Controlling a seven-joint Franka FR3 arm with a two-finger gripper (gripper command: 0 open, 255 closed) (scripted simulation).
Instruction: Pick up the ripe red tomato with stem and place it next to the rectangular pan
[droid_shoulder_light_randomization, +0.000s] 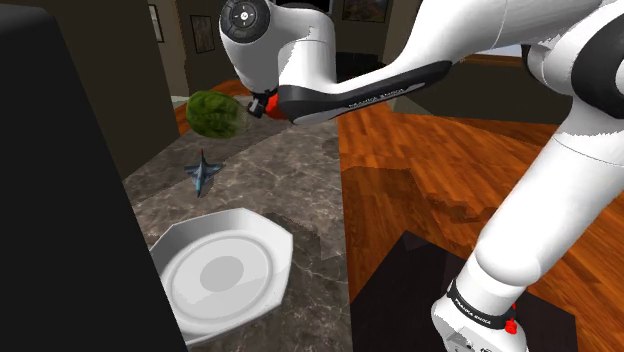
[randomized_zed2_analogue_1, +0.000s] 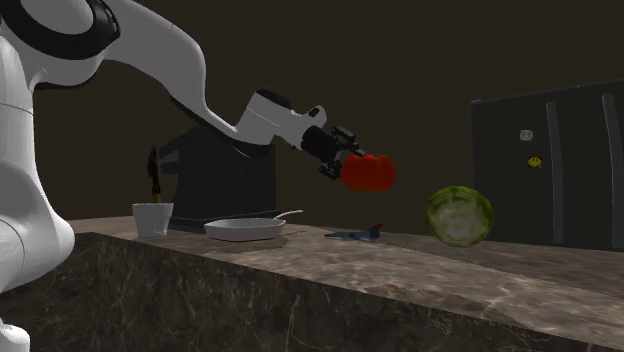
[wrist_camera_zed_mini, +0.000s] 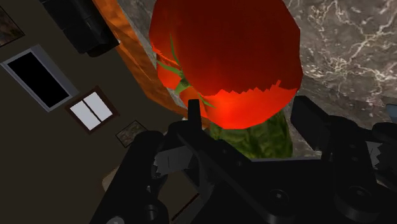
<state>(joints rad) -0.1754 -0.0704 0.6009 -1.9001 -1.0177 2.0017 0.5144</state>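
The red tomato (randomized_zed2_analogue_1: 368, 172) with a green stem hangs in the air above the stone counter, clasped by my black gripper (randomized_zed2_analogue_1: 345, 162), which is shut on it. In the wrist view the tomato (wrist_camera_zed_mini: 226, 57) sits between the two fingers (wrist_camera_zed_mini: 191, 127), stem side turned toward one of them. The white pan (randomized_zed2_analogue_1: 245, 229) with a thin handle lies on the counter below and toward the second exterior view's left. From the shoulder view the pan (droid_shoulder_light_randomization: 225, 270) is near the front, and my forearm hides most of the hand.
A green cabbage (randomized_zed2_analogue_1: 459, 215) rests on the counter beyond the tomato and appears again as the cabbage (droid_shoulder_light_randomization: 215, 113). A small blue toy jet (droid_shoulder_light_randomization: 205, 173) lies between cabbage and pan. A white cup (randomized_zed2_analogue_1: 152, 218) and a dark appliance (randomized_zed2_analogue_1: 225, 180) stand behind the pan. A dark fridge (randomized_zed2_analogue_1: 560, 165) is at the back.
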